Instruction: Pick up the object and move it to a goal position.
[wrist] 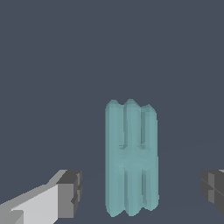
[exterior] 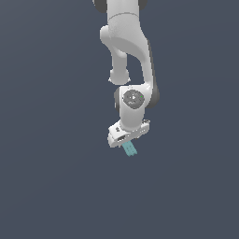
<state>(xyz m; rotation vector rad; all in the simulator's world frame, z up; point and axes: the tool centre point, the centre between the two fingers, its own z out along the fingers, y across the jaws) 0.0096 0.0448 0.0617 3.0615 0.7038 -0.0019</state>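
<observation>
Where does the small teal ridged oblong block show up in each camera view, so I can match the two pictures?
Exterior view: the small teal ridged oblong block sticks out just below the white gripper, near the picture's middle.
Wrist view: the block stands lengthwise between the two dark grey fingertips, with a gap on each side.
Shared landmark: the gripper itself, straddling the block in both views.
</observation>
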